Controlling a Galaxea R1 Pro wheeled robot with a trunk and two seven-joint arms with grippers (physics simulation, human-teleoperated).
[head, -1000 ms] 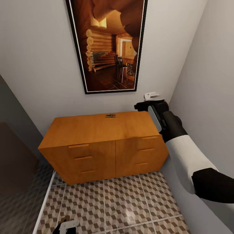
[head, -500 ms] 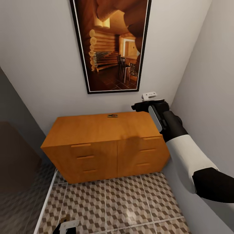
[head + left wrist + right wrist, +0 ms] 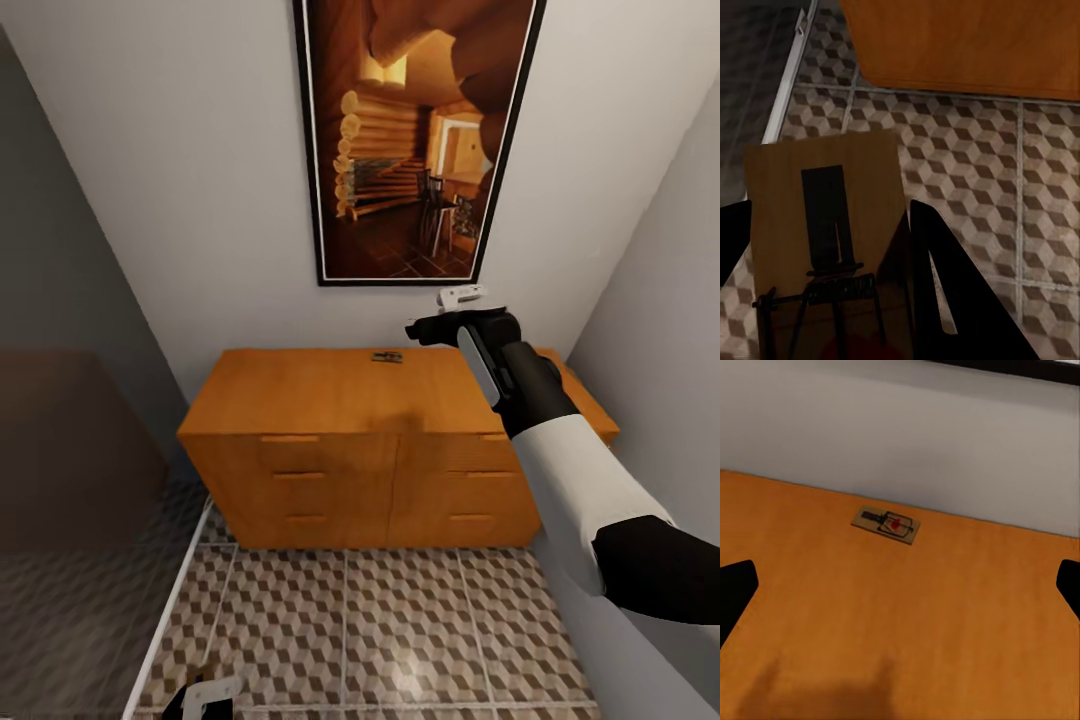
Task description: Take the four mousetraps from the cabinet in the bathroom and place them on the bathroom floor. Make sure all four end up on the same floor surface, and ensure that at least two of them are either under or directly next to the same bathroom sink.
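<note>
A tall framed picture point(image 3: 415, 140) hangs on the pale grey back wall point(image 3: 190, 170), its black frame edged inside with a thin white line. It shows a log-cabin room in warm orange light, with stacked logs, a bright opening and dark chairs on a tiled floor. A second plain grey wall point(image 3: 660, 300) meets the back wall at the right corner. At the left stands a dark translucent panel point(image 3: 70, 440), with a pale metal strip point(image 3: 170, 610) running along its foot.
</note>
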